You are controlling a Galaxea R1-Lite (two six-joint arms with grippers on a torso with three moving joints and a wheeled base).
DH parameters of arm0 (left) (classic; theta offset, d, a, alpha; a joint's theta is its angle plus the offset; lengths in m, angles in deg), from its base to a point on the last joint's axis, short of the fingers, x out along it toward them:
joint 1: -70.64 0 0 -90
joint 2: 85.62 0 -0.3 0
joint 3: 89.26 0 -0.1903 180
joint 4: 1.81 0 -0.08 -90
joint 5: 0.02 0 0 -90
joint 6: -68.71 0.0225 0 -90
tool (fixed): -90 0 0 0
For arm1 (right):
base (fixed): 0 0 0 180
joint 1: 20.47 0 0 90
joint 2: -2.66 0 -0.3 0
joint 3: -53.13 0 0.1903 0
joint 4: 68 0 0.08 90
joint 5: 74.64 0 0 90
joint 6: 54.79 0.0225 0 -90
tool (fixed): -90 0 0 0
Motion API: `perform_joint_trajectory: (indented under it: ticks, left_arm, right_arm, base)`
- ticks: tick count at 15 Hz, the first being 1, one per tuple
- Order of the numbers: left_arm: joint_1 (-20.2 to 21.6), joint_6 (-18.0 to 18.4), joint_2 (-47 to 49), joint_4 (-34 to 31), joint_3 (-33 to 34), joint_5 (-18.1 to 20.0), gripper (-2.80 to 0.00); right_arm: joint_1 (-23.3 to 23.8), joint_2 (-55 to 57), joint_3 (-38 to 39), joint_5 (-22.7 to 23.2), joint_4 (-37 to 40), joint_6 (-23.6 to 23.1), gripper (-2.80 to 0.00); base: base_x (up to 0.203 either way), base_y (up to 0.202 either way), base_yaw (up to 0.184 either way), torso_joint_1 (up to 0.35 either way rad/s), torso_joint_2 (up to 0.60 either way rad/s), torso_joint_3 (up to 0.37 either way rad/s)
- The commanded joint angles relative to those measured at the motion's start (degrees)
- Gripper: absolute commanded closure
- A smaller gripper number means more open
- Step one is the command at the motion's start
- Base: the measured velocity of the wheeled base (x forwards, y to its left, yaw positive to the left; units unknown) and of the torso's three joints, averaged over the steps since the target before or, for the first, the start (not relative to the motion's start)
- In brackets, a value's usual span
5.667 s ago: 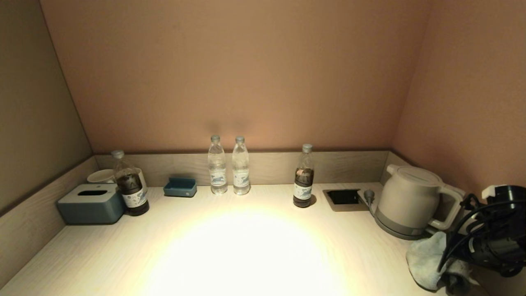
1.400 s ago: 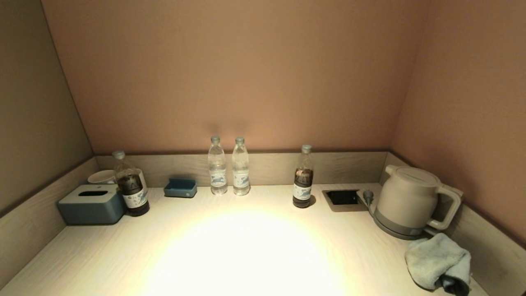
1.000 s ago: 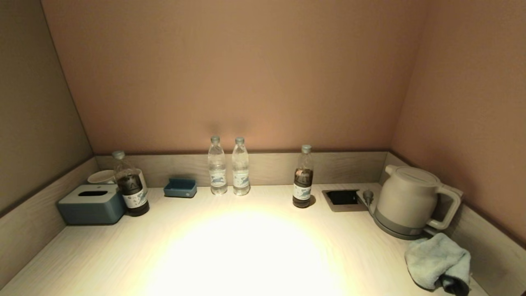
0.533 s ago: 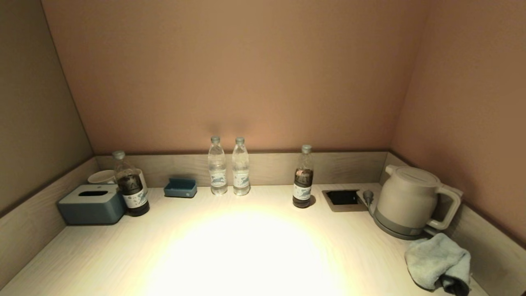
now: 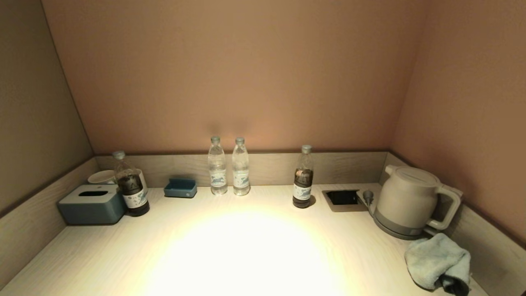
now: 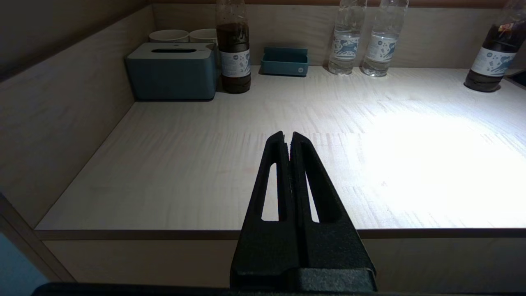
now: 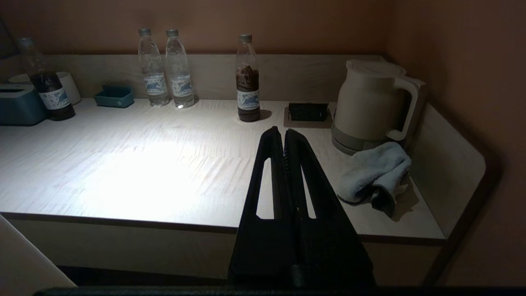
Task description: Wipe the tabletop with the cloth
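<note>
Table (image 5: 254, 246): pale wood-grain top with a low matching upstand, set in a plain-walled alcove; bright light pool at centre.
Cloth (image 5: 436, 260): soft, crumpled, light blue; near right corner, just beside the kettle (image 5: 409, 201).
Bottles: four, plastic; two clear (image 5: 217, 166), two dark (image 5: 303, 177).
Cups: two (image 6: 169, 35), behind the tissue box (image 5: 91, 203).
Left end effector (image 6: 287, 137): fingers pressed together, empty, at the table's front edge.
Right end effector (image 7: 284, 135): fingers together, empty, short of the cloth.

I get a dim, warm scene with one strong pool of glare washing out the middle of the tabletop (image 5: 102, 255) toward its near edge. The side edges and corners fall into shadow. Wrist views are darker, cooler, yet sharp.
</note>
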Motion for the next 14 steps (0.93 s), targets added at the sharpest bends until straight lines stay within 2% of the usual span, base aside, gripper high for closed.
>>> perform_joint_trajectory:
  ticks: [1, 6, 7, 10, 12, 14]
  left_arm:
    - [0.0, -0.1, 0.0, 0.0, 0.0, 0.0, 0.0]
    - [0.0, -0.1, 0.0, 0.0, 0.1, 0.0, 0.0]
    - [0.0, -0.1, 0.0, 0.0, 0.1, 0.0, 0.0]
    - [0.0, -0.1, 0.0, 0.0, 0.0, 0.0, 0.0]
    - [0.0, -0.1, 0.0, 0.0, 0.1, 0.0, 0.0]
    - [0.0, -0.1, 0.0, 0.0, 0.0, 0.0, 0.0]
  right_arm:
    - [0.0, -0.2, 0.1, 0.0, -1.6, 0.0, 0.0]
    - [0.0, -0.2, 0.7, -2.4, -6.8, 0.3, 0.0]
    - [0.0, -0.2, 2.0, -3.3, -9.9, 0.2, 0.0]
    - [0.0, -0.2, 10.0, -7.6, -29.2, -1.7, 0.0]
    - [0.0, -0.2, 15.3, -9.2, -36.1, -3.8, 0.0]
    - [0.0, -0.2, 18.7, -9.5, -39.0, -4.6, 0.0]
  base:
    - [0.0, 0.0, 0.0, 0.0, 0.0, 0.0]
    - [0.0, 0.0, 0.0, 0.0, 0.0, 0.0]
    - [0.0, 0.0, 0.0, 0.0, 0.0, 0.0]
    - [0.0, 0.0, 0.0, 0.0, 0.0, 0.0]
    - [0.0, 0.0, 0.0, 0.0, 0.0, 0.0]
    - [0.0, 0.0, 0.0, 0.0, 0.0, 0.0]
